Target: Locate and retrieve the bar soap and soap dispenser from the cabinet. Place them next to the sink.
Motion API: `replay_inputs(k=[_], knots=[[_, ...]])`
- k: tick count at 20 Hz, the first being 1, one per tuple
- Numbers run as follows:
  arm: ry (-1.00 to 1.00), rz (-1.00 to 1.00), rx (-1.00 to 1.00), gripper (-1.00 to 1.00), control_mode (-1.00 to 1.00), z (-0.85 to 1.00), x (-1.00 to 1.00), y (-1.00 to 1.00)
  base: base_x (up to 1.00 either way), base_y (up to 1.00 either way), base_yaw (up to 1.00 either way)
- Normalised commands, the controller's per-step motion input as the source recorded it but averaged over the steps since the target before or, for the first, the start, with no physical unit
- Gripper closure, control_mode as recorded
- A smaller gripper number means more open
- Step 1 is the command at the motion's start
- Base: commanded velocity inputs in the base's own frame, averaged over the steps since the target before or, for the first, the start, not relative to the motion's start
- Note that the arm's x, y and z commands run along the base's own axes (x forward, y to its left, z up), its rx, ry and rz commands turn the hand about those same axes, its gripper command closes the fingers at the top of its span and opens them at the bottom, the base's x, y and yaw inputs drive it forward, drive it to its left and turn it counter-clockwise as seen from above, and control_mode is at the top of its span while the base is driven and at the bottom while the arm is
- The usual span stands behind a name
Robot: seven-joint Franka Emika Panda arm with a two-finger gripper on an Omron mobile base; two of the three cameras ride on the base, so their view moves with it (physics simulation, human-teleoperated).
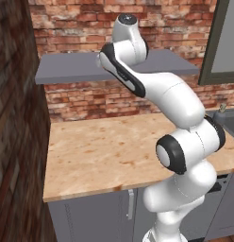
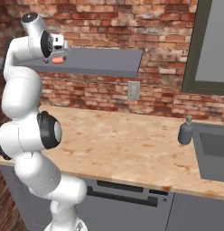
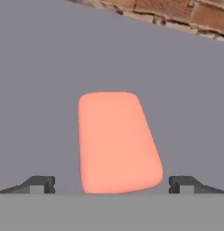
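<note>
Hovering spread claw (image 3: pixel 112 184) straddles unmarked bar soap (image 3: pixel 116 142) on cabinet (image 3: pixel 41 90)

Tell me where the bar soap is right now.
The bar soap lies flat on the grey cabinet shelf, between the open gripper's fingertips in the hand view, near the shelf's middle in the right base view.

Wall: red brick wall (image 2: pixel 109 22) behind
Counter: light speckled wooden countertop (image 1: pixel 104 151)
Outlet: grey wall socket plate (image 2: pixel 133 90) on brick
Sink: dark grey basin (image 2: pixel 215 151) at counter's right
Window: dark-framed pane (image 2: pixel 213 45) above basin
</note>
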Motion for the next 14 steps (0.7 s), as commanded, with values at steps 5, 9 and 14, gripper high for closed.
replay_inputs(k=[5, 9, 14], knots=[[0.02, 0.02, 0.01, -1.00, -1.00, -0.33, 0.30, 0.00, 0.00, 0.00, 0.00], [0.00, 0.05, 0.01, -1.00, -1.00, -0.14, 0.58, 0.00, 0.00, 0.00, 0.00], [0.01, 0.02, 0.00, -1.00, -1.00, -0.24, 0.21, 0.17, 0.00, 0.00, 0.00]])
